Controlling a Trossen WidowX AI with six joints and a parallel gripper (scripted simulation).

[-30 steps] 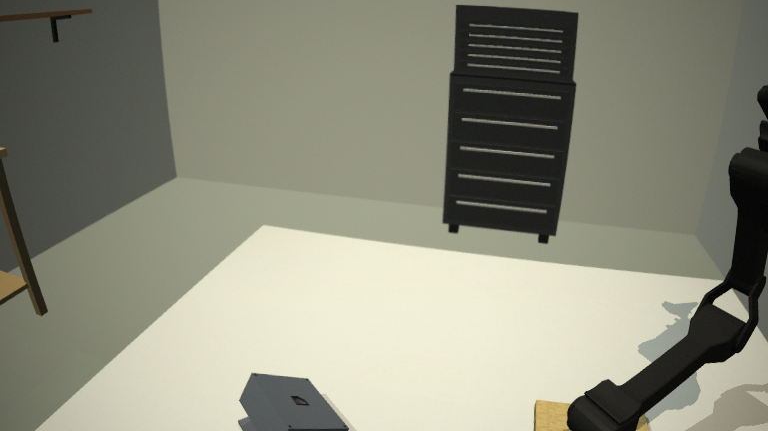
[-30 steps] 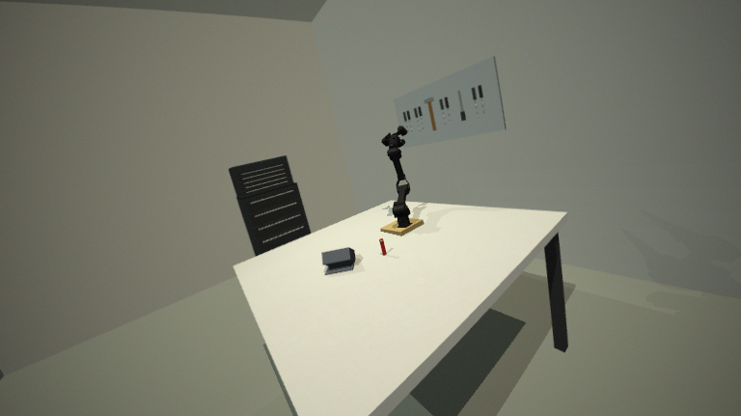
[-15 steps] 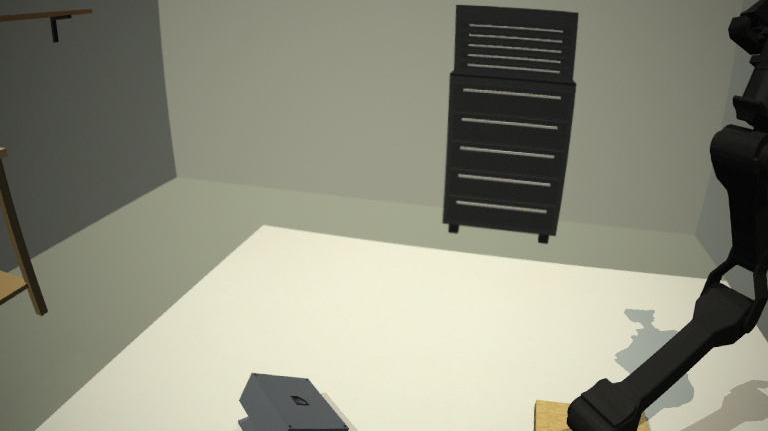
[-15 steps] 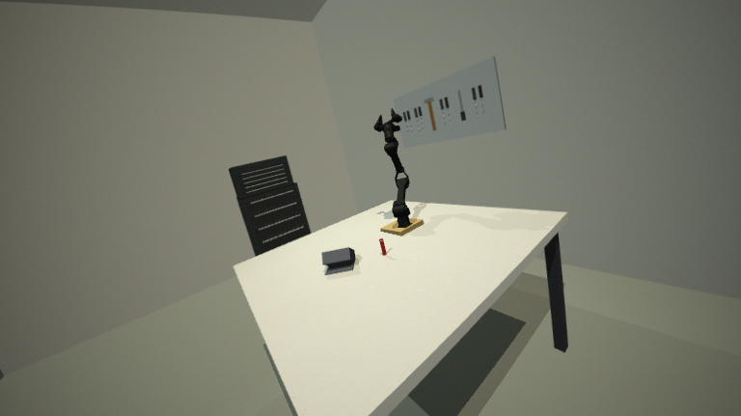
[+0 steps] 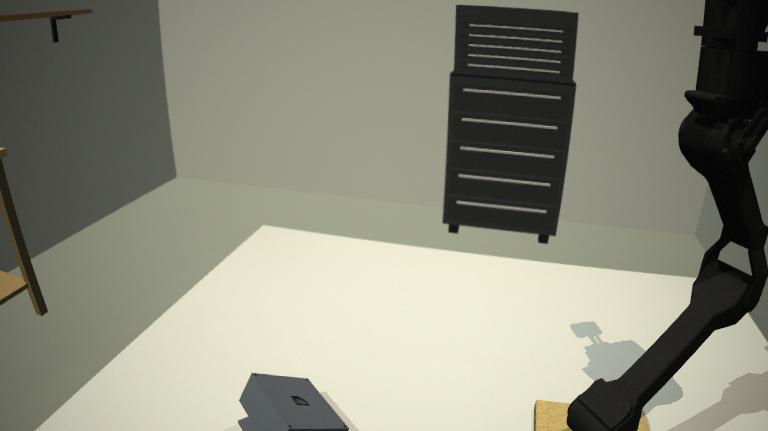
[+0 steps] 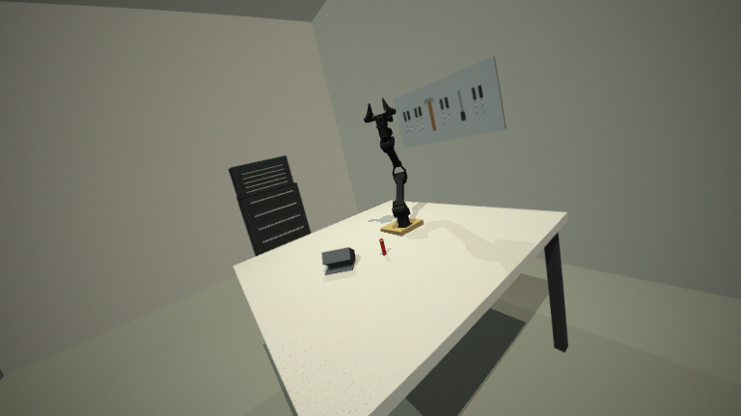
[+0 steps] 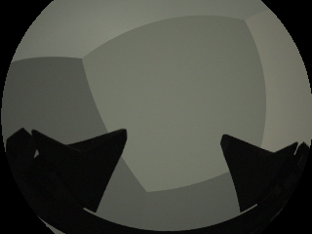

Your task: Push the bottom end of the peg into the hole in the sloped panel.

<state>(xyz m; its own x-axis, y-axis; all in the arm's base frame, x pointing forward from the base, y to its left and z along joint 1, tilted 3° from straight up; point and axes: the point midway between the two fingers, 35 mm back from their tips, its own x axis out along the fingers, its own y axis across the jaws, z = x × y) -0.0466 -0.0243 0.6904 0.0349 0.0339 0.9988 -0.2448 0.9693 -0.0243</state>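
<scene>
A red peg (image 6: 383, 247) stands upright on the white table (image 5: 362, 313) (image 6: 437, 291), between the arm's base and the panel. The blue-grey sloped panel (image 5: 283, 398) (image 6: 338, 257) stands on the table; the top view shows one dark hole (image 5: 299, 400) with straight sides in its face. The hole does not show in the exterior view, and the peg is outside the top view. My gripper (image 6: 376, 106) (image 7: 177, 138) is wide open and empty, held high above the table and pointing up, far from the peg. The wrist view shows only the ceiling and walls between and beyond the fingers.
The arm rises from a wooden base plate (image 5: 550, 415) (image 6: 391, 229) on the table, behind the peg in the exterior view. A black drawer cabinet (image 5: 509, 137) (image 6: 273, 209) stands beyond the table. A tool board (image 6: 448, 111) hangs on the wall behind the arm.
</scene>
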